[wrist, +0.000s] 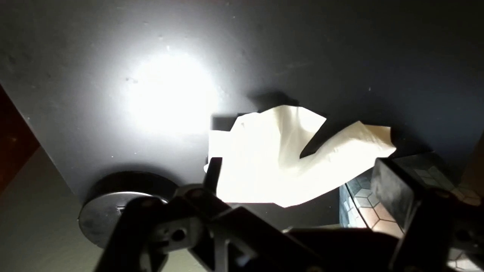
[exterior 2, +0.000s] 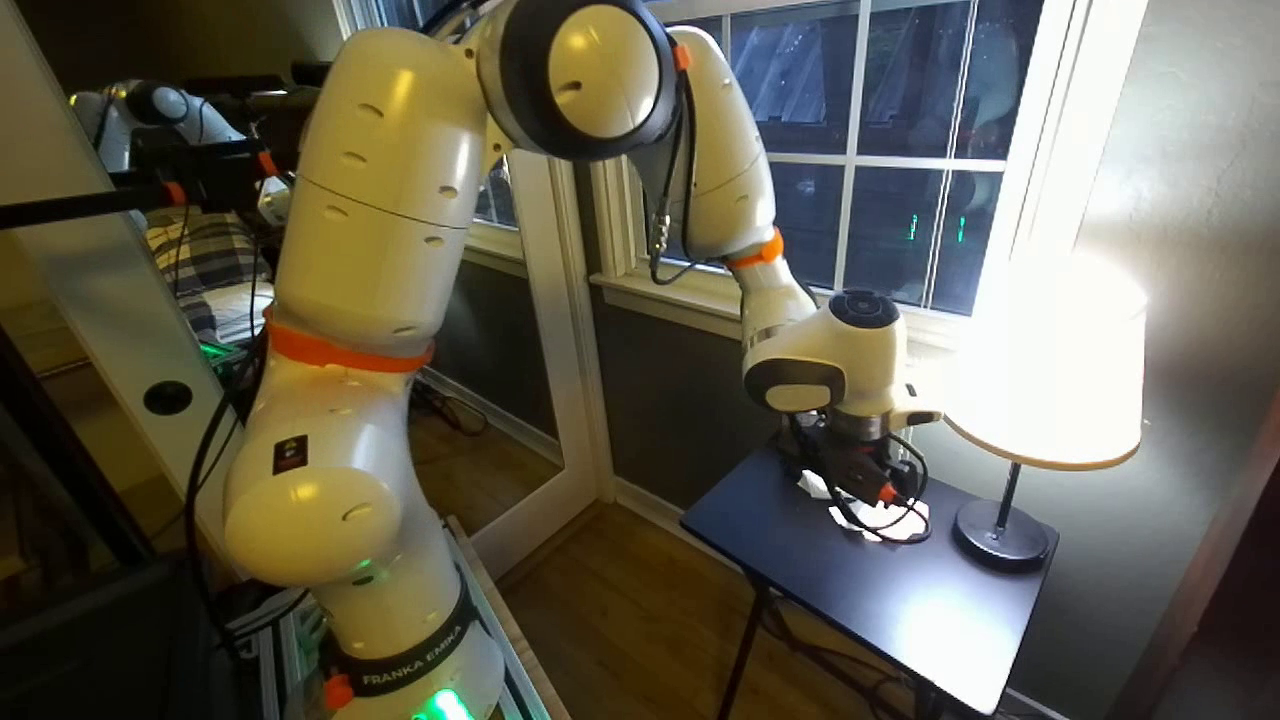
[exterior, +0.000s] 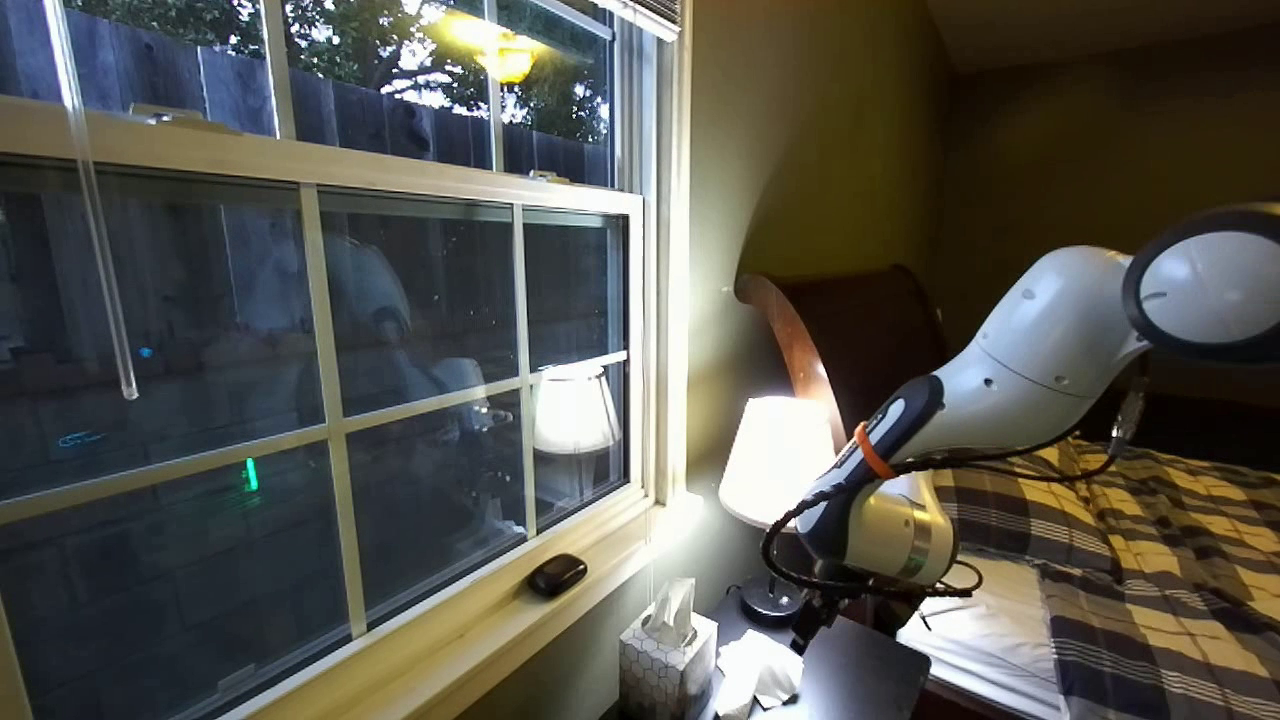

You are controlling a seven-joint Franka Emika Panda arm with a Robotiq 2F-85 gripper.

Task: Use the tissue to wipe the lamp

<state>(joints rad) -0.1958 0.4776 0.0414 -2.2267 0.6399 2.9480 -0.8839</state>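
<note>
Tissue (wrist: pixel 272 162) white, creased; lamp (exterior 2: pixel 1030 420) lit, shade (exterior 2: pixel 1055 365) perhaps cream under glare.

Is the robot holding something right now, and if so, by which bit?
Nothing is held. The gripper stands open over the tissue, which lies on the dark table.
</note>
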